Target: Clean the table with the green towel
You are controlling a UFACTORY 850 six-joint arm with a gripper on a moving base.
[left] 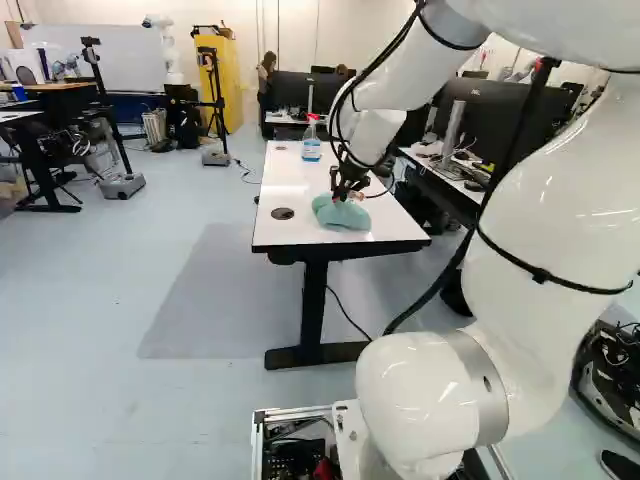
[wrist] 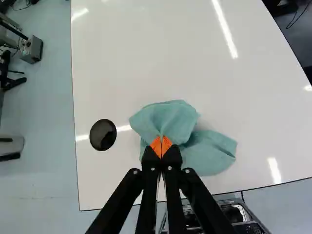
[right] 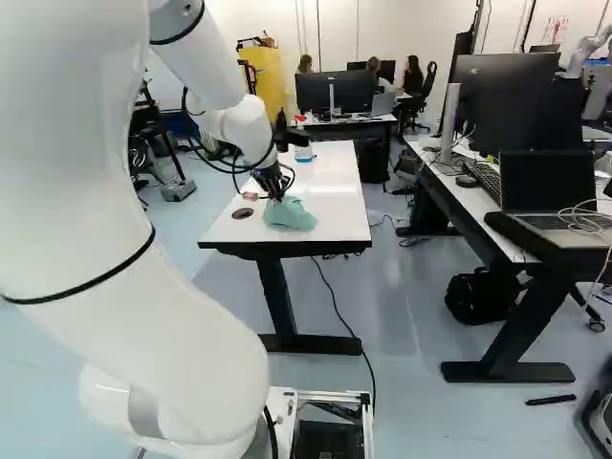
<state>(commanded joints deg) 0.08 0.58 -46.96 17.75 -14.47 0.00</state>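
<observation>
One green towel [wrist: 192, 147] lies crumpled on the white desk [wrist: 156, 63], directly under and ahead of the tool [wrist: 161, 145], with a second loose lobe spreading to one side of it. The tool is clenched on the cloth: its orange pads [wrist: 155, 146] stand nearly together, with a pinch of fabric apparently caught at their tips and folds bulging just ahead. The towel looks light, soft and limp, so it should do no harm to the smooth desktop and needs no delicate squeeze; the care goes into how much cloth is caught. A shallow pinch could slip out once the towel drags, and the free lobe may trail, fold under or lag behind the tool. The best hold is on the thick, gathered part near the middle, where several layers meet, rather than on a thin outer edge. Kept low, with cloth between the tips and the surface, the bundle should wipe well; pressed too hard, the tips might scrape through. Beside the tool, well clear of the cloth, sits a round dark disc [wrist: 103, 134], whose rim could snag a dragging fold. Farther ahead of the tool stands a spray bottle [left: 311, 142], which a wide sweep might knock.
</observation>
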